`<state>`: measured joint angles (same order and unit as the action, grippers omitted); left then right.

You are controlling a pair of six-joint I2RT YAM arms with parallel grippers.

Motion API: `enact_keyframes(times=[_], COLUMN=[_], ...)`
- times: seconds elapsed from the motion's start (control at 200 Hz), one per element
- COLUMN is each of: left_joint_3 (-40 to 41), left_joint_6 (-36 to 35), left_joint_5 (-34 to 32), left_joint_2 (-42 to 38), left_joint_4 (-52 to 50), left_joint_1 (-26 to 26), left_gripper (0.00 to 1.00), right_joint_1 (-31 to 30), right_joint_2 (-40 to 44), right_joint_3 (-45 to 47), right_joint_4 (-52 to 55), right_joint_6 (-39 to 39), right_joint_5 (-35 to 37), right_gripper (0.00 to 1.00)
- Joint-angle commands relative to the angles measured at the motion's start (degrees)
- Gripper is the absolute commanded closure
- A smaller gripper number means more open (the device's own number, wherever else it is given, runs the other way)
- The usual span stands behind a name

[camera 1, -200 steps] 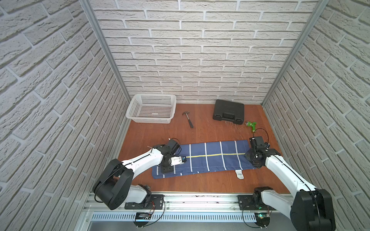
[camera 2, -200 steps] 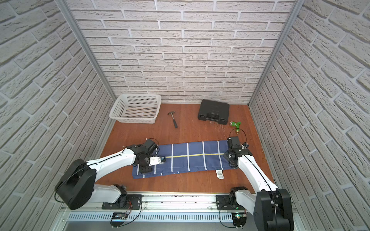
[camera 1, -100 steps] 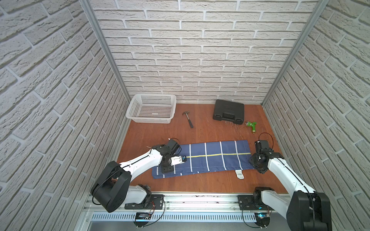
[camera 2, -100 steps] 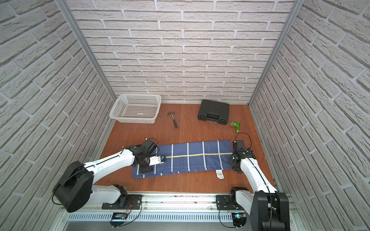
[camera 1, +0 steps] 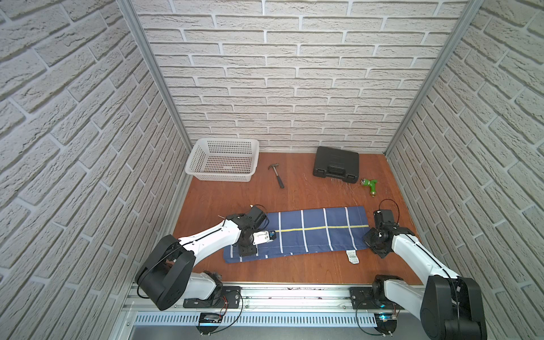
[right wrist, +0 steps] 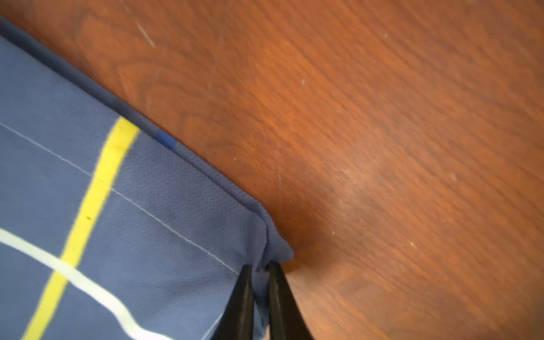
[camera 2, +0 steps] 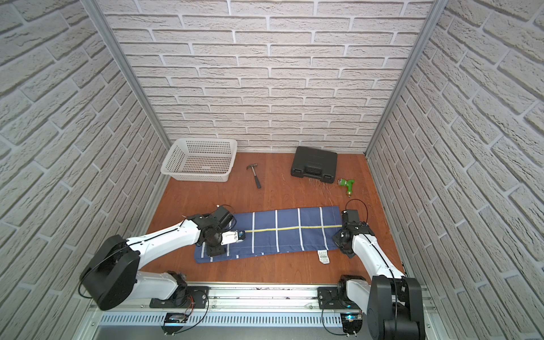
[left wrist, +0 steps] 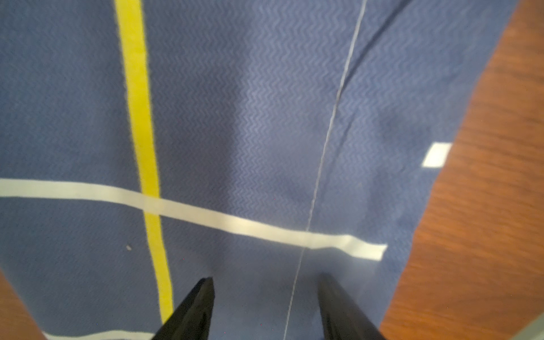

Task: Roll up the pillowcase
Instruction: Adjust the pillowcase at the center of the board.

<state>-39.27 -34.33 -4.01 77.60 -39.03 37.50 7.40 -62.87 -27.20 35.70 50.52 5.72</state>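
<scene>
**Counter (camera 1: 294, 270), near edge to back wall; 12 o'clock = back wall.**

1. Left arm (camera 1: 212, 240): reaches in from 7 o'clock. Left jaws stand apart and point down over the 9 o'clock end of the pillowcase. In the left wrist view, the fingertips (left wrist: 197, 309) frame bare cloth and grip nothing.
2. Right arm (camera 1: 412, 253): reaches in from 5 o'clock. Right jaws are clamped on the pillowcase's near corner at its 3 o'clock end. In the right wrist view, the fingers (right wrist: 241, 300) are almost together with a pinch of cloth between them.
3. Pillowcase (camera 1: 318, 232): a navy band with white stripes and one yellow stripe. It lies flat at mid-counter, unrolled, in both top views (camera 2: 288, 232).
   - Long axis: runs 9 to 3 o'clock.
   - Care tag (camera 1: 353, 256): sticks out at the near edge, toward the 3 o'clock end.
   - Relation for the coming move: from the right jaws the whole length lies toward 9 o'clock. From the left jaws it lies toward 3 o'clock.
   - Judgement: the right arm has the only grip, so a roll would likely start at its end and travel toward 9 o'clock.
4. Hammer (camera 1: 276, 175): at 12 o'clock, well apart from the cloth.
5. Green hose nozzle (camera 1: 369, 186): at 2 o'clock.
6. Basket (camera 1: 219, 176): white, at 11 o'clock.
7. Black tool case (camera 1: 337, 162): at 1 o'clock, against the back wall.
</scene>
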Motion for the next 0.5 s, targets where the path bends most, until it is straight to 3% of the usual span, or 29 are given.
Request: enact_keyframes(times=[0.0, 0.13, 0.27, 0.38, 0.495], left_joint_3=[-0.86, -0.79, -0.80, -0.74, -0.72], left_joint_6=[0.76, 1.12, 1.18, 0.93, 0.86], left_joint_5=[0.82, 0.89, 1.17, 1.28, 1.27], left_joint_2=[-0.56, -0.60, 0.39, 0.79, 1.06], left_joint_4=[-1.12, -1.13, -1.22, -1.06, -1.14], left_joint_1=[0.48, 0.74, 0.83, 0.83, 0.83], left_gripper=[0.39, 0.39, 0.39, 0.39, 0.39], right_joint_1=[0.42, 0.42, 0.34, 0.51, 0.93], right_joint_2=[1.90, 3.10, 2.93, 3.19, 2.54], right_joint_3=[-1.68, -3.17, -4.35, -3.94, -3.74], right_joint_4=[0.91, 2.44, 3.92, 3.45, 1.96], right_joint_6=[-0.97, -1.17, -2.04, -2.10, -2.47], right_joint_5=[1.68, 1.28, 0.90, 0.70, -0.17], right_gripper=[0.92, 0.91, 0.78, 0.78, 0.88])
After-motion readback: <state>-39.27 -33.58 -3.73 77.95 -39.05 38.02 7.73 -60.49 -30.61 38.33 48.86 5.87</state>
